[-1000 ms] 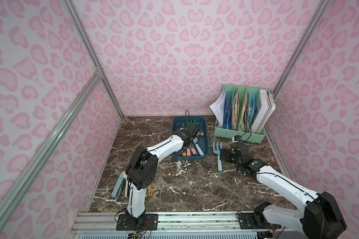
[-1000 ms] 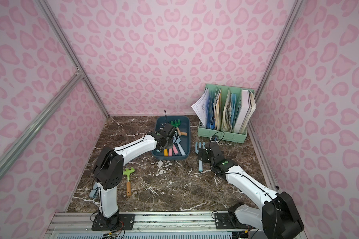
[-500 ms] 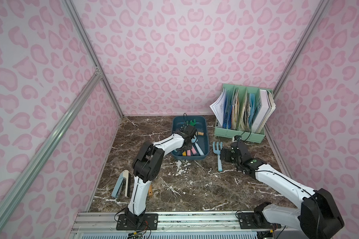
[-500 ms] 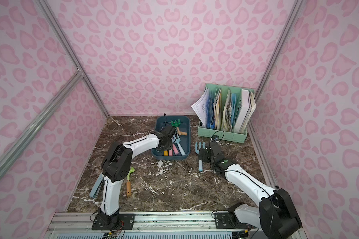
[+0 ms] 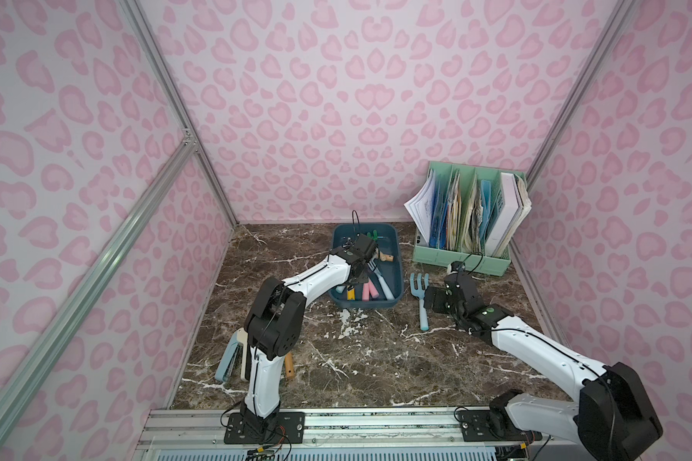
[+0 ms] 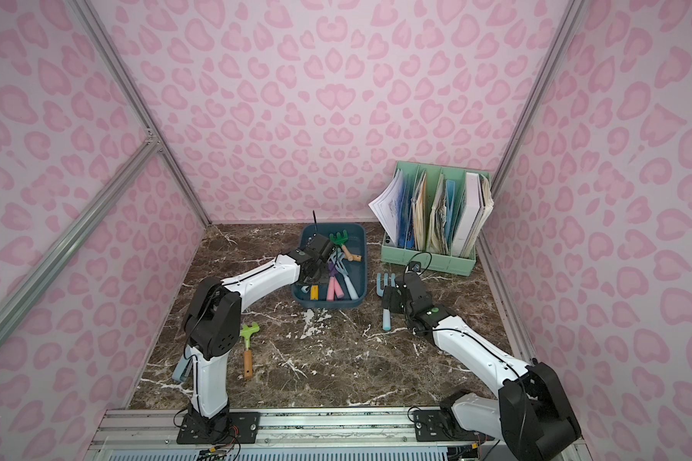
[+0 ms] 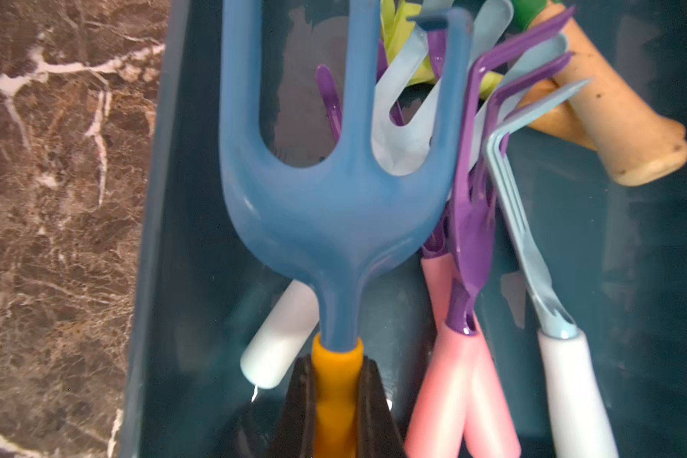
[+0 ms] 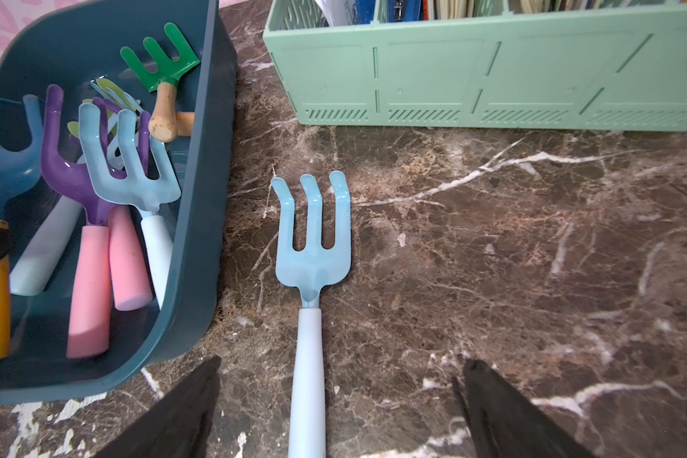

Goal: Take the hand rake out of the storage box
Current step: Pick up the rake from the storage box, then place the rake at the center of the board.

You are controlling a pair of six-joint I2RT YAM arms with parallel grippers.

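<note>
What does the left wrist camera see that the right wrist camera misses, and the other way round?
Only the left wrist view: a clear look at the left claw pinched shut on the yellow handle of the blue rake. Only the right wrist view: a light blue rake lying on the marble table beside the storage box, the open right claw above the table, and the green file organizer. Both: the box's inside, that blue rake, and the purple rakes with pink handles.

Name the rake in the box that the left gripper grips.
The dark-blue rake with the yellow handle; the pink-handled rakes lie ungripped.
</note>
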